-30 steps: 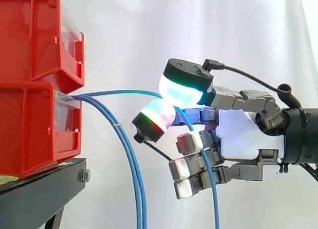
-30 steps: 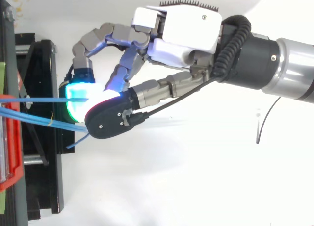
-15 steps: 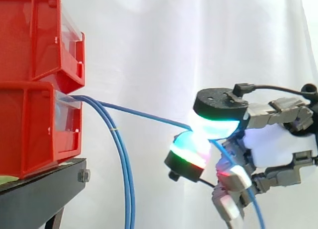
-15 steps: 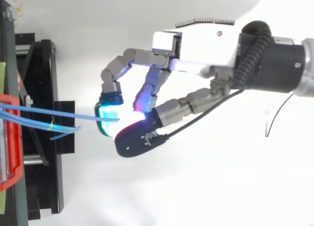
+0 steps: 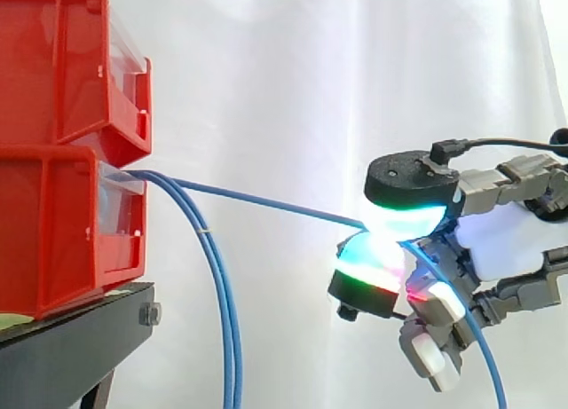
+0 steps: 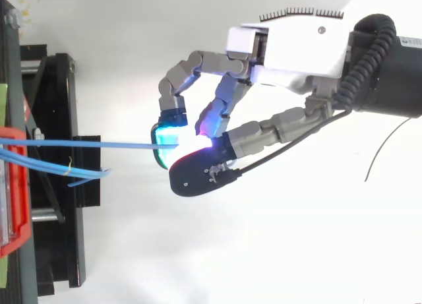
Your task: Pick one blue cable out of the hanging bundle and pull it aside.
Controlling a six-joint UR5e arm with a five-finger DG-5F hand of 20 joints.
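One blue cable runs taut from the lower red bin out to the right, away from the rest of the blue bundle, which hangs down beside the bin. My hand pinches this cable between two glowing fingertips, cyan and green. Past the pinch the cable drops down at the right. From above, the same cable stretches level from the bin's edge to the hand, and the other cables stay short near the stand.
Two red bins are stacked on a black stand at the left. A white curtain hangs behind. A thin black wire lies on the white surface at the right.
My hand has drawn farther right and slightly lower with the pinched cable. The cable went from a slack arc to a straight, taut line, apart from the hanging bundle.
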